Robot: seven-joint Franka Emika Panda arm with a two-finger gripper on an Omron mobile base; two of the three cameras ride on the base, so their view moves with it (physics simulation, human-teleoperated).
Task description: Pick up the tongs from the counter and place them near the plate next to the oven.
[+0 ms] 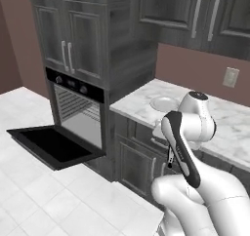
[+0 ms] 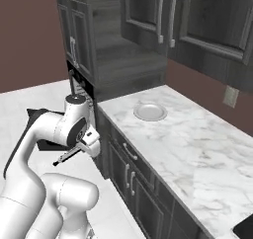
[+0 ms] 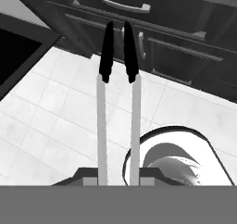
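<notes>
Tall dark cabinet column on the left, with the black oven (image 1: 78,110) built in, glass door dropped flat open over the white tiled floor (image 1: 44,191), wire racks showing inside, knob strip above. White marble counter (image 2: 197,144) with grey veins running off to the right of the column, over dark cabinets with pale bar handles. Small round pale plate (image 2: 150,111) lying on the counter near the oven-side end, well apart from the arm.

Held out in front of the cabinet fronts, below the counter edge: the tongs (image 3: 118,98), two slim, straight, silvery-white arms side by side with a narrow gap between, each ending in a long dark tip. In the right base view, seen as a thin dark-tipped rod (image 2: 69,155) slanting down and to the left from the hand. In the left base view, a short dark end (image 1: 169,160) hanging just below the wrist.

Gripper (image 3: 118,179) closed around the handle end of the tongs, the two arms rising straight out from between the fingers and pointing away along the hand's axis, toward the drawer fronts, over the floor tiles.
</notes>
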